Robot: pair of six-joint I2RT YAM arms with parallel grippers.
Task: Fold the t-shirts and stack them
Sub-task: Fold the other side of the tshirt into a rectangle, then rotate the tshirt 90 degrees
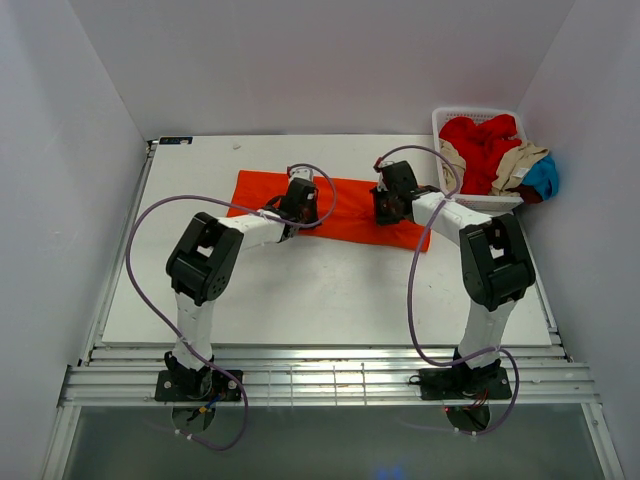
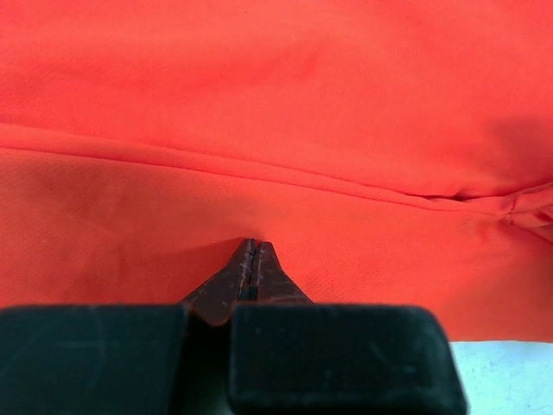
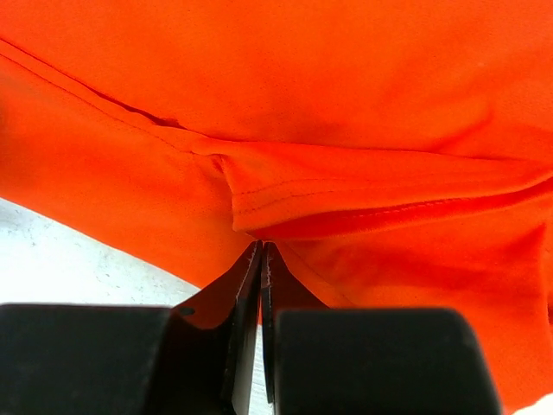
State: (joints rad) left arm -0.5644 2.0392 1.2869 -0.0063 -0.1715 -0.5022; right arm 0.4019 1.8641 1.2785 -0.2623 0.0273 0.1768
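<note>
Cloth of this kind is light, limp and thin, so the orange t-shirt (image 1: 348,207) will likely sag and slip out of its own folds unless it is taken at an edge. The stitched hem (image 3: 346,203) looks the surest hold, and a pinch through both layers should carry a fold better than one through the top layer alone. The shirt lies flattened into a long band on the table (image 1: 300,290), reaching past the left gripper (image 2: 252,258) on one side and the right gripper (image 3: 262,256) on the other, with both tools down on it. The left gripper's jaws are pressed together, tips sunk against the cloth just short of a long crease (image 2: 216,164) running across ahead of them; whether a layer is caught cannot be told. The right gripper's jaws are squeezed onto cloth directly under the doubled hem, just ahead of its tips. Off to that gripper's outer side stands the white basket (image 1: 447,118), heaped with a red t-shirt (image 1: 480,140), a tan t-shirt (image 1: 520,160) and a blue t-shirt (image 1: 546,178).
</note>
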